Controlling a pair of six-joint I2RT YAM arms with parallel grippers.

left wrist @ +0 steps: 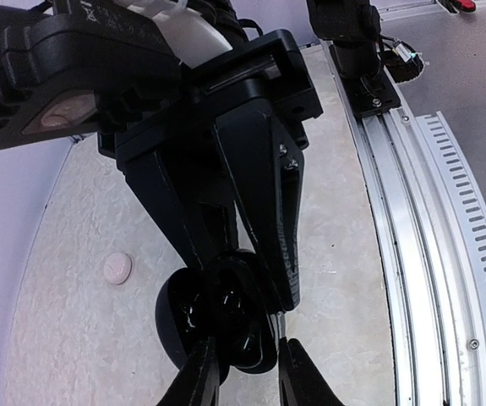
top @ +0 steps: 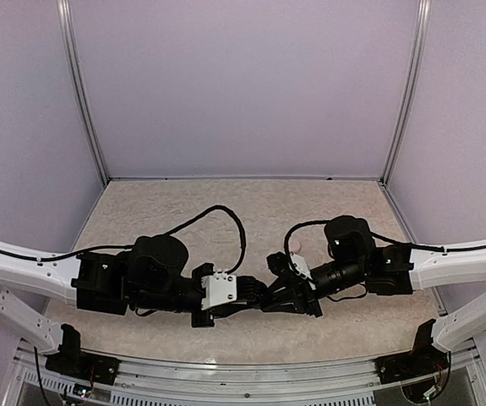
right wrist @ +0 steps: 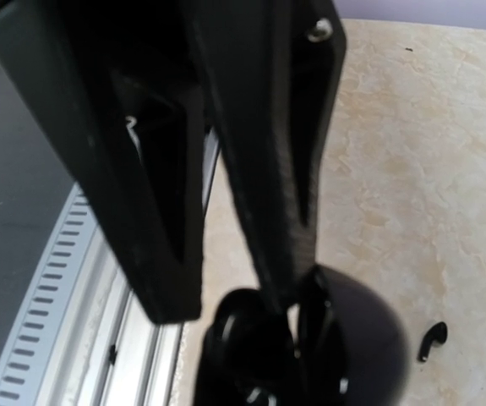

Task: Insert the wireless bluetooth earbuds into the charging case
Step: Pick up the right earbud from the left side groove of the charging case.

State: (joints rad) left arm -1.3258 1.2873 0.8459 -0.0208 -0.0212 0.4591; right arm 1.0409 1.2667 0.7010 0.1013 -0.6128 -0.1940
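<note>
Both arms are bunched up in the middle of the tabletop (top: 183, 211), noses almost touching around the charging case (left wrist: 193, 317). The case is a glossy black rounded thing near the front rail. From the right wrist view it looks hinged open, with 2 dark halves and a slit between them.

The left end effector (left wrist: 244, 376) has its fingertips apart with the near edge of the case sitting between them. A sliver of tabletop shows on 1 side, so I can't tell if it's actually pinching the case or just straddling it. The right end effector (left wrist: 251, 279) reaches in from the right, nearly level, holding the case up off the table. It's all black on black there, but the fingers are apart, most likely clamped on the case.

As for progress, I'd say it's mid-job at best. 1 black earbud (right wrist: 433, 339) with a short stem is lying loose on the tabletop well below the case, so that one isn't in yet. The inside of the case is too dark and shiny to say whether any bud is seated.

There's also a small pale round puck (left wrist: 117, 268) off to the side, apart from the case, with nothing touching it.

What's left, by my guess, is getting that loose bud picked up and dropped into its slot.
</note>
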